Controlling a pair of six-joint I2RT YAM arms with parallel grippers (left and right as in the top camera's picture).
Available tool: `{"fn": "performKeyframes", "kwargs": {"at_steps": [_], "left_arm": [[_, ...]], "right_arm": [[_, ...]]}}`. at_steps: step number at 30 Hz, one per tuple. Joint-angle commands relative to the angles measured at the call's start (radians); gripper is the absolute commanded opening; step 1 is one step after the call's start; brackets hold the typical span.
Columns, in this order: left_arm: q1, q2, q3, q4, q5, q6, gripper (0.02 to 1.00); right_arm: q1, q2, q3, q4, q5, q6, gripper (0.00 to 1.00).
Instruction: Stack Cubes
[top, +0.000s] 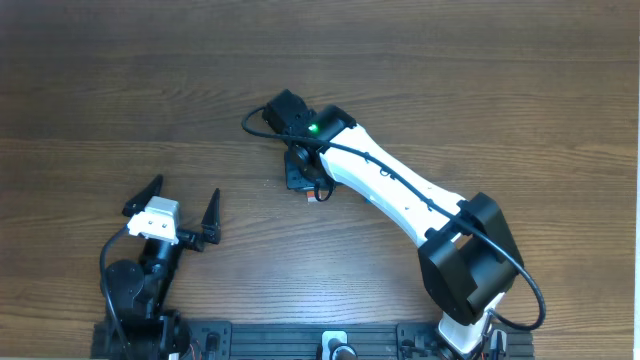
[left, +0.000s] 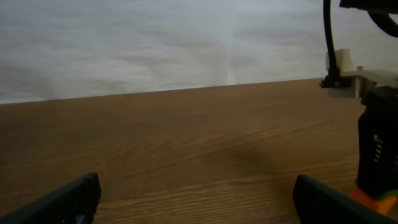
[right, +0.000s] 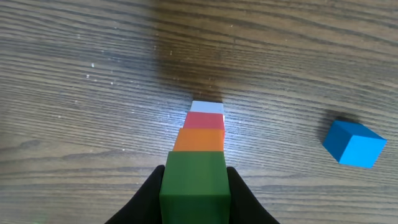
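A tower of cubes stands on the wooden table: white (right: 206, 107) at the bottom, then red (right: 204, 121), orange (right: 199, 140) and green (right: 196, 177) on top. My right gripper (right: 196, 199) comes down from above, shut on the green cube, one finger against each side. A blue cube (right: 353, 143) lies alone on the table, clear of the tower. In the top view the right gripper (top: 303, 172) covers the stack near the table's middle. My left gripper (top: 172, 208) rests open near the front left, holding nothing. From there the orange cube (left: 372, 196) peeks out beneath the right arm.
The wooden table (top: 480, 90) stretches bare around the stack. The right arm's white link (top: 400, 195) crosses diagonally from the front right base to the centre. A white wall (left: 186, 43) backs the table's far edge.
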Motion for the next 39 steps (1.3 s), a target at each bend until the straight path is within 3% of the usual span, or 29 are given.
{"fn": "performKeyframes", "kwargs": {"at_steps": [1, 10, 16, 28, 30, 34, 37, 39], "left_arm": [[0.005, -0.009, -0.009, 0.006, -0.008, 0.017, 1.000], [0.005, -0.009, -0.009, 0.006, -0.008, 0.017, 1.000], [0.005, -0.009, -0.009, 0.006, -0.008, 0.017, 1.000], [0.005, -0.009, -0.009, 0.006, -0.008, 0.017, 1.000], [0.005, -0.009, -0.009, 0.006, -0.009, 0.017, 1.000], [0.005, -0.009, -0.009, 0.006, -0.008, 0.017, 1.000], [0.005, -0.009, -0.009, 0.006, -0.008, 0.017, 0.998], [0.005, -0.009, -0.009, 0.006, -0.009, 0.017, 0.998]], "right_arm": [[0.007, 0.026, 0.017, 0.003, 0.010, 0.000, 0.012], [0.007, 0.026, 0.017, 0.004, 0.010, 0.000, 0.031], [0.007, 0.026, 0.017, -0.002, 0.006, 0.000, 0.255], [0.007, 0.026, 0.017, -0.005, 0.006, 0.000, 0.514], [0.007, 0.026, 0.017, -0.005, 0.006, 0.000, 0.603], [0.007, 0.026, 0.018, -0.003, 0.006, 0.000, 0.899], [0.005, 0.026, 0.018, -0.003, 0.006, 0.000, 0.991], [0.002, 0.026, 0.024, -0.006, 0.005, -0.001, 0.993]]}}
